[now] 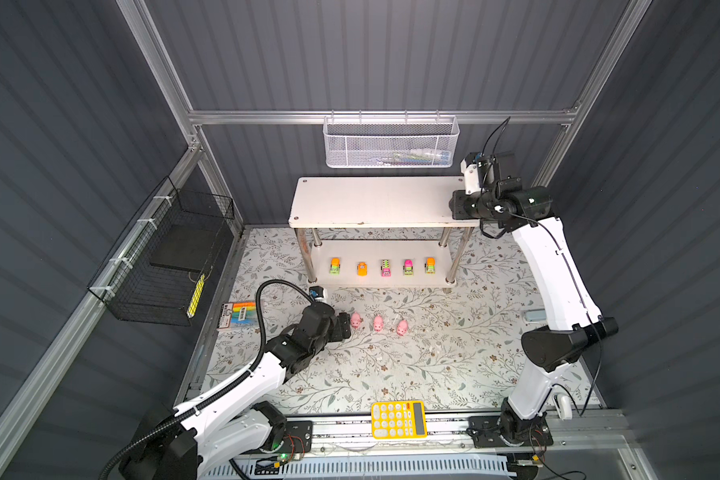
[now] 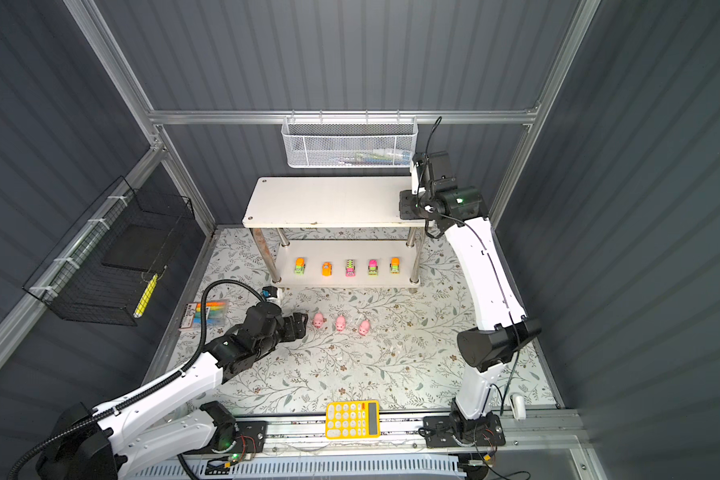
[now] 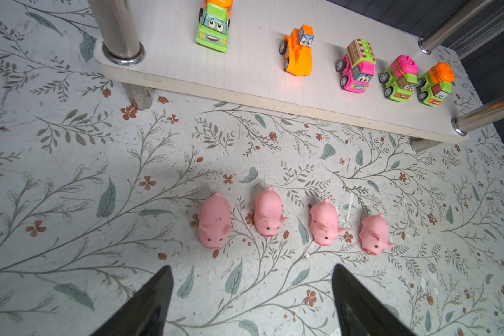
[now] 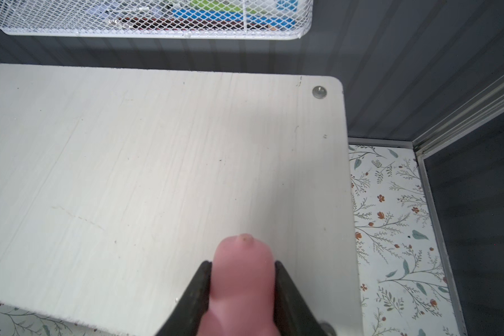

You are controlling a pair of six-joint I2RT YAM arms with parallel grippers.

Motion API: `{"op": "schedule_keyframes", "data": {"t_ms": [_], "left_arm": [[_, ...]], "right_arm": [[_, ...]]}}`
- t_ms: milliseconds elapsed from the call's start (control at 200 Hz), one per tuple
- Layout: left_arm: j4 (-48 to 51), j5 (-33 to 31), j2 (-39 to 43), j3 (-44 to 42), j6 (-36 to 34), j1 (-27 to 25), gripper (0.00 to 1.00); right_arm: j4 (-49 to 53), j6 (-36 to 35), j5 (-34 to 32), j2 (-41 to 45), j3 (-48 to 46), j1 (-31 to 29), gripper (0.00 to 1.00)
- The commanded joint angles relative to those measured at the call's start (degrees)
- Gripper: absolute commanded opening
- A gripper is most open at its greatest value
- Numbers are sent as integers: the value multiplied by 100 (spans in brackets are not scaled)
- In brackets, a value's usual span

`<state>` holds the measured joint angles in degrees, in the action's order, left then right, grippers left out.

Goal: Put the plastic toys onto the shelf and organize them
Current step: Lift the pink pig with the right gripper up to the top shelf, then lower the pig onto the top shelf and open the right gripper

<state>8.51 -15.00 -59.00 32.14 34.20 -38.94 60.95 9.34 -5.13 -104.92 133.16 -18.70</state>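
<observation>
Five toy trucks (image 3: 298,52) stand in a row on the lower board (image 3: 172,58) of the white shelf (image 1: 375,203). Each has its painted face turned to the board's front edge, so its long axis runs front to back. They are boxy, glossy hard plastic on black wheels. From the board's left end to its right they are green with orange, plain orange, pink with green, green with pink, and green with orange. Chrome tube legs (image 3: 120,26) join the two flat boards, which have a faint wood grain.

Four pink pigs (image 3: 269,213) lie on the flowered worktop (image 3: 70,174) near that front edge, in a line roughly parallel to it and not touching one another. Each is a smooth, rounded, matt lump with dot eyes and small ears — snout pointing away from the shelf, tail nub toward it.

The left gripper (image 3: 251,267) sits low in front of the row's left end, its black fingers spread wide with nothing between them. In both top views it hides the leftmost pig.

The right gripper (image 4: 242,263) is clamped on a fifth pig (image 4: 242,279) over the top board (image 4: 128,174), near its front right corner. The fifth pig's long axis runs front to back, nub end toward the back edge — whether it touches the board cannot be told.
</observation>
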Motion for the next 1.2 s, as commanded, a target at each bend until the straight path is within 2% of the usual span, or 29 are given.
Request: {"op": "schedule_keyframes", "data": {"t_ms": [0,335,805,1196], "left_arm": [[-52,32,-23,-90,43,0,85],[-148,21,-164,-85,57,0,86],[-148,-21,-230,-71,52,0,86],[-157,-17,-279,-52,62,0,86]], "right_arm": [[-39,-96,63,-115,207,42,35],[51,-128,107,-545,732,103,36],[79,-148,105,-836,808,112,39],[-7,-148,109,-698,878,112,53]]}}
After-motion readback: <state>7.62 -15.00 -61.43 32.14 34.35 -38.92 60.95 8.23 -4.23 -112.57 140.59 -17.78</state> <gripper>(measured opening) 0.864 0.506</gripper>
